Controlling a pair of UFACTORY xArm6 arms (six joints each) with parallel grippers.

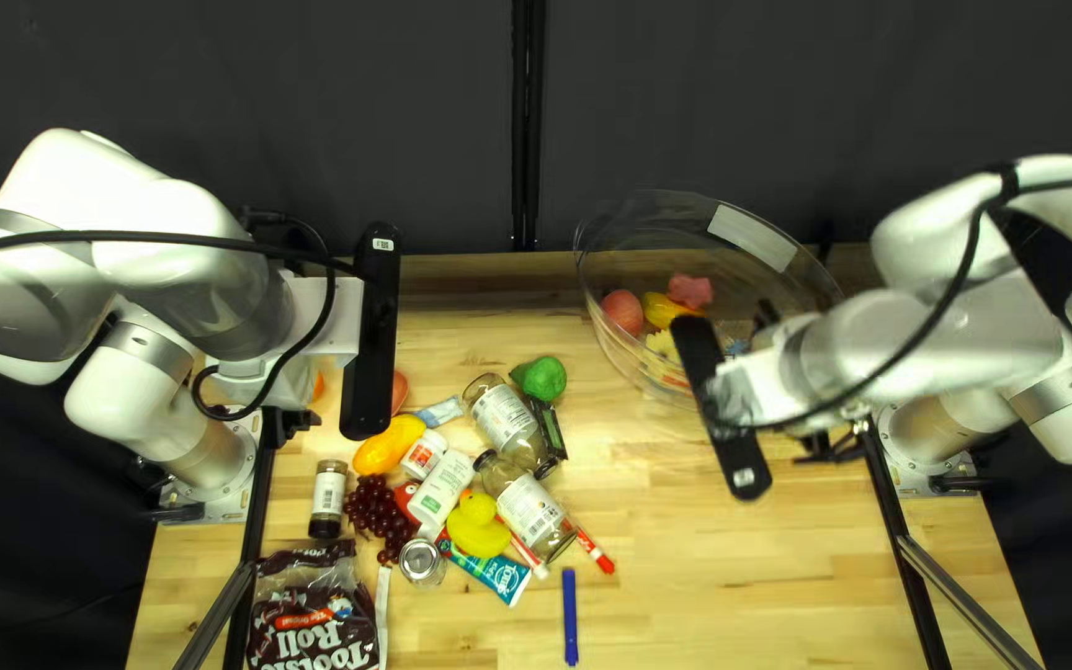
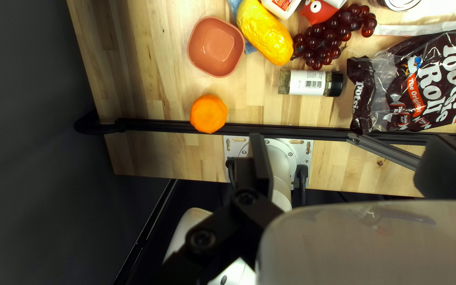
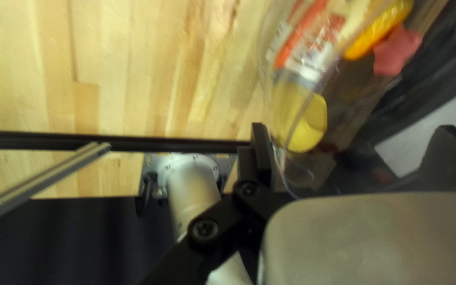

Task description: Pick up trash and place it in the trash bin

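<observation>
In the top left view my left gripper [image 1: 375,333] is raised over the table's left part; in the left wrist view my left gripper [image 2: 352,153] stands open and empty, near the spice jar [image 2: 307,83] and the candy bag [image 2: 423,84]. My right gripper [image 1: 720,410] hangs by the front right side of a clear bowl [image 1: 617,354]; in the right wrist view my right gripper [image 3: 352,142] is open with nothing held. Two glass jars [image 1: 501,419], a white bottle [image 1: 441,490], a tube [image 1: 486,568] and a can [image 1: 422,562] lie in a pile at the table's left half.
Mixed in the pile are a yellow duck [image 1: 478,530], grapes [image 1: 377,511], a yellow mango [image 1: 387,444] and a green pepper [image 1: 542,379]. A blue marker [image 1: 570,617] lies in front. The clear bowl holds a red star [image 1: 690,290] and other toys. A pink bowl [image 2: 216,47] stands near an orange [image 2: 209,113].
</observation>
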